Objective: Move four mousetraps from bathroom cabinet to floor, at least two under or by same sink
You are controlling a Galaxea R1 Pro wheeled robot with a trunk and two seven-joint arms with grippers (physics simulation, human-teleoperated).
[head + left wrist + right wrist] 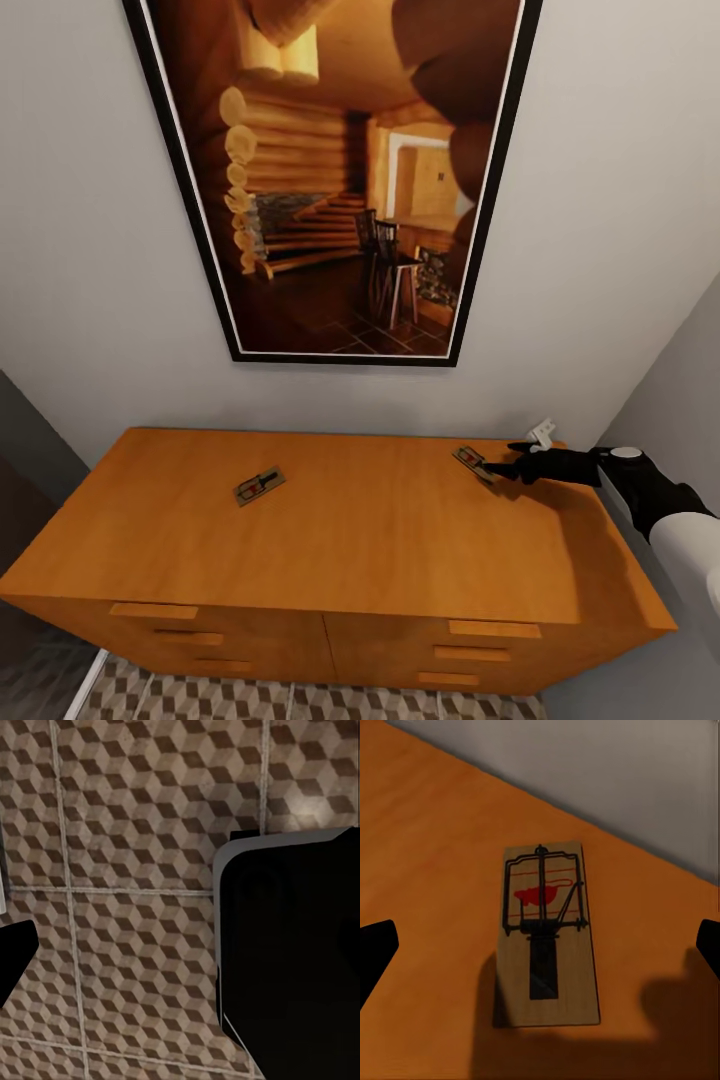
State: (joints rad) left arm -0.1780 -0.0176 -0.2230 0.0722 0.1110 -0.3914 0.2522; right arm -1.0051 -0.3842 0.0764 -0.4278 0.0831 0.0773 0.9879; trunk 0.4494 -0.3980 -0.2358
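Because its jaws are spread wide, right gripper (500, 468) straddles flat brown wooden mousetrap (545, 934) | trap lies centred ahead on orange-brown wooden cabinet (380, 540), ready for pickup | left gripper (120, 967): above cube-patterned floor tiles (127, 817), span indeterminate.

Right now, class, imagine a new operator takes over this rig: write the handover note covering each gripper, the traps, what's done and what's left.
Right gripper: open, empty, fingertips at the near end of a small flat brown wooden mousetrap near the right rear corner of the orange-brown wooden cabinet.
Left gripper: low over the cube-patterned tiled floor; state unclear.
Second mousetrap: lying left of centre on the cabinet top.
Done: neither of these two traps is on the floor yet.
Left: grasp the right trap, carry it down, then the second. I can't account for the other two.
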